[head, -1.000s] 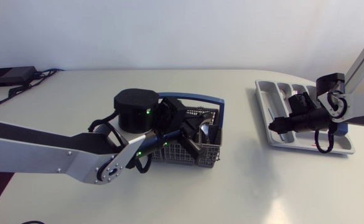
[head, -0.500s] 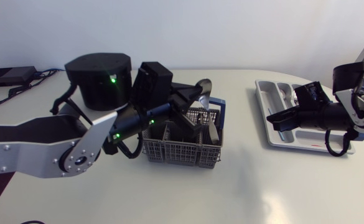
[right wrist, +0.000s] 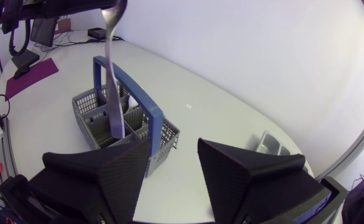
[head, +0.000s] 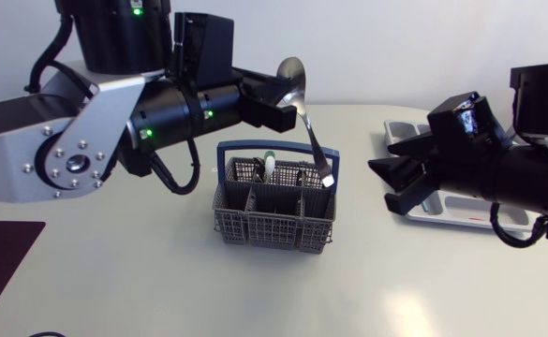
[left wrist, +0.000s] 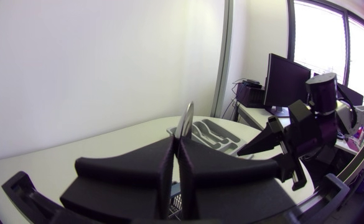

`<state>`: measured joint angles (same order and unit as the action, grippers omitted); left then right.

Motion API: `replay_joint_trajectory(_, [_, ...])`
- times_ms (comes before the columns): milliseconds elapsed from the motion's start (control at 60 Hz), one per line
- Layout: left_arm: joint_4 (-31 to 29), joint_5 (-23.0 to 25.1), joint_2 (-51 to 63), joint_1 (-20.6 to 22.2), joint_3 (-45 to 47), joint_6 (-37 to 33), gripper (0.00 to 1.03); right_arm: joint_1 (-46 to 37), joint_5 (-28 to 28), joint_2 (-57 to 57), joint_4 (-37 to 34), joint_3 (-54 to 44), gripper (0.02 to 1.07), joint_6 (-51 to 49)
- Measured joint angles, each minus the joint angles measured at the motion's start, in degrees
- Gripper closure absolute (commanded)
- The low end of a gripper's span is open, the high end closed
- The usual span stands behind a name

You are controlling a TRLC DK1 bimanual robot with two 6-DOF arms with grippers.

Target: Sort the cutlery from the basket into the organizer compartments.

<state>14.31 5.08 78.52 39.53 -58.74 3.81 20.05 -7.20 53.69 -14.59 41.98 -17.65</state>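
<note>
— Spoon [head: 309,126], who has it?

— The left gripper [head: 275,105]. Its two black fingers are pinched tight on the neck just under the bowl, one on each side. The left wrist view shows the bowl standing edge-on above the closed fingertips. The bowl points up and the handle slants down toward the basket [head: 274,211].

— Is it clear of the basket?

— Hard to say from here. From above, the handle's end overlaps the basket's rear right compartment, just by the blue carry handle [head: 278,148]. From the right arm's camera it also overlaps the grey mesh. It may hang above the rim, but I cannot tell.

— And the other arm?

— The right gripper [head: 391,183] is held up between the basket and the organizer [head: 391,126]. Its wedge fingers are spread wide with nothing between them, and they point toward the basket. That arm covers much of the organizer.

— Anything left in the basket?

— At least one piece, with a pale tip [head: 268,167] poking up from a rear compartment. The basket sits near the middle of the white table [head: 161,281], well apart from the organizer at the right edge.
</note>
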Motion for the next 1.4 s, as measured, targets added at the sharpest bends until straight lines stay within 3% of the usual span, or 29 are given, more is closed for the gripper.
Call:
replay_joint_trajectory(300, [-5.53, 0.02, 6.23, -0.15, -4.35, 4.17, 0.98, 8.07, 3.43, 6.16, 1.11, 5.99, 0.5, 4.37])
replay_joint_trajectory(633, [-11.37, 3.76, 12.11, -2.8, -12.11, 10.4, 0.98, 8.52, -1.14, 14.51, -1.66, 14.19, 0.5, 8.7])
replay_joint_trajectory(900, [-14.47, 5.22, 12.31, -2.89, -14.78, 12.74, 0.98, 8.5, -1.25, 18.38, -2.19, 16.65, 0.51, 9.79])
replay_joint_trajectory(1400, [-15.87, 5.2, 12.31, -2.38, -15.65, 13.16, 0.97, 12.63, 8.66, 21.31, -1.97, 18.34, 0.8, 9.68])
